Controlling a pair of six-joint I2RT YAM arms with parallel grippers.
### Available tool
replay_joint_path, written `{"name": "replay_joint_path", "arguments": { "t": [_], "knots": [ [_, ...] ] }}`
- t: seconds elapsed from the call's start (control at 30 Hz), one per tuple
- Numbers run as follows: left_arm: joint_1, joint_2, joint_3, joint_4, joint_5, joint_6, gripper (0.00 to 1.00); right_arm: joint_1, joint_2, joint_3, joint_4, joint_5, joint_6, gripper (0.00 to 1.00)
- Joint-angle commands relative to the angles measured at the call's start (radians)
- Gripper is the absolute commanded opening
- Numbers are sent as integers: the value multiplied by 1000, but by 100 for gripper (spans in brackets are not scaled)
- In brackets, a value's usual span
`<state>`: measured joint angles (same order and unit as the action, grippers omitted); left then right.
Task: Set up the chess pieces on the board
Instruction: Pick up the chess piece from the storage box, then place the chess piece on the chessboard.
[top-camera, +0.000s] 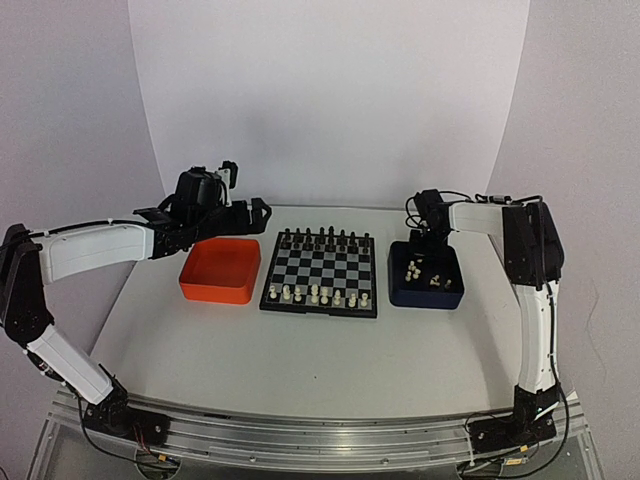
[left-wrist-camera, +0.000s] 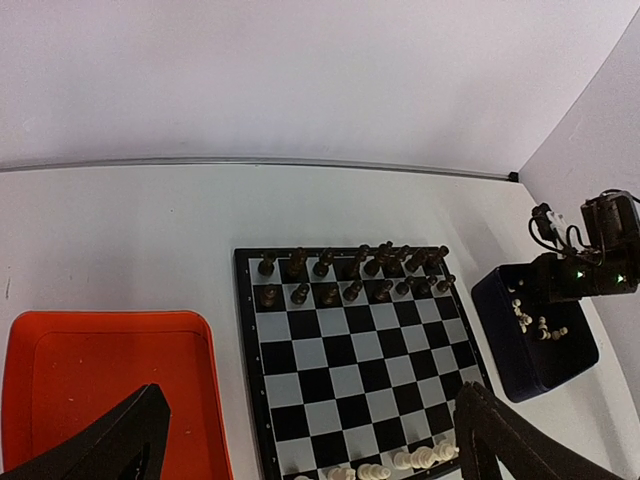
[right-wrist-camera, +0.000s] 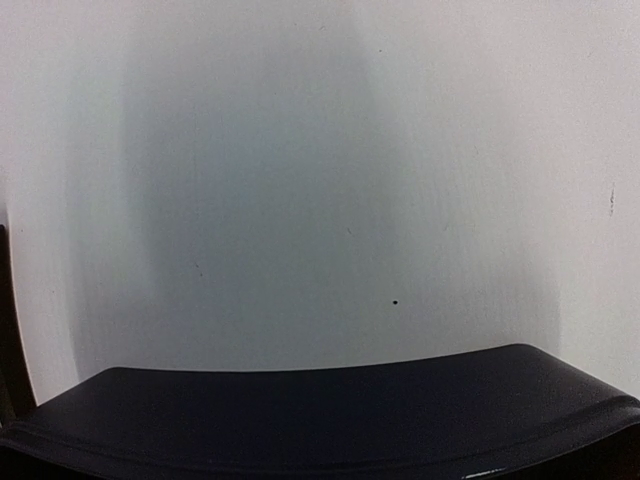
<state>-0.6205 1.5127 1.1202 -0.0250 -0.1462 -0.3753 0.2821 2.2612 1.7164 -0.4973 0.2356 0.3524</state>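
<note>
The board (top-camera: 320, 272) lies mid-table with small black pieces (top-camera: 325, 240) on its far rows and several cream-white chess pieces (top-camera: 315, 295) along its near row. More white pieces (top-camera: 420, 272) lie in the dark blue tray (top-camera: 450, 292). My right gripper (top-camera: 424, 256) reaches down into that tray; its fingertips are hidden, and I cannot see whether it holds a piece. The right wrist view shows only the tray's wall (right-wrist-camera: 320, 420) and a white surface beyond it. My left gripper (left-wrist-camera: 315, 450) hangs open above the orange tray (left-wrist-camera: 100, 380) and the board's (left-wrist-camera: 350, 360) left side, holding nothing.
The orange tray (top-camera: 220, 270) sits left of the board and holds nothing. The blue tray (left-wrist-camera: 535, 350) stands right of it. A curved white backdrop closes off the far side of the table.
</note>
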Motion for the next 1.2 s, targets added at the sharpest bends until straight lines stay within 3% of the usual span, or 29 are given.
{"name": "replay_joint_path", "arguments": {
  "t": [0.0,0.5,0.67,0.9,1.17],
  "knots": [
    [5,-8,32,20,25,-11,100,-4,-48,-18,3,-6,-27,0],
    [10,29,44,62,101,4,100,2,-326,-200,-38,-110,-46,0],
    [15,26,43,63,108,9,100,102,-394,-182,-95,-133,-106,0],
    [16,-7,23,78,118,12,100,269,-372,-132,-165,-153,-122,0],
    [16,-14,13,84,125,34,100,344,-254,-60,-196,-162,-120,0]
  ]
}}
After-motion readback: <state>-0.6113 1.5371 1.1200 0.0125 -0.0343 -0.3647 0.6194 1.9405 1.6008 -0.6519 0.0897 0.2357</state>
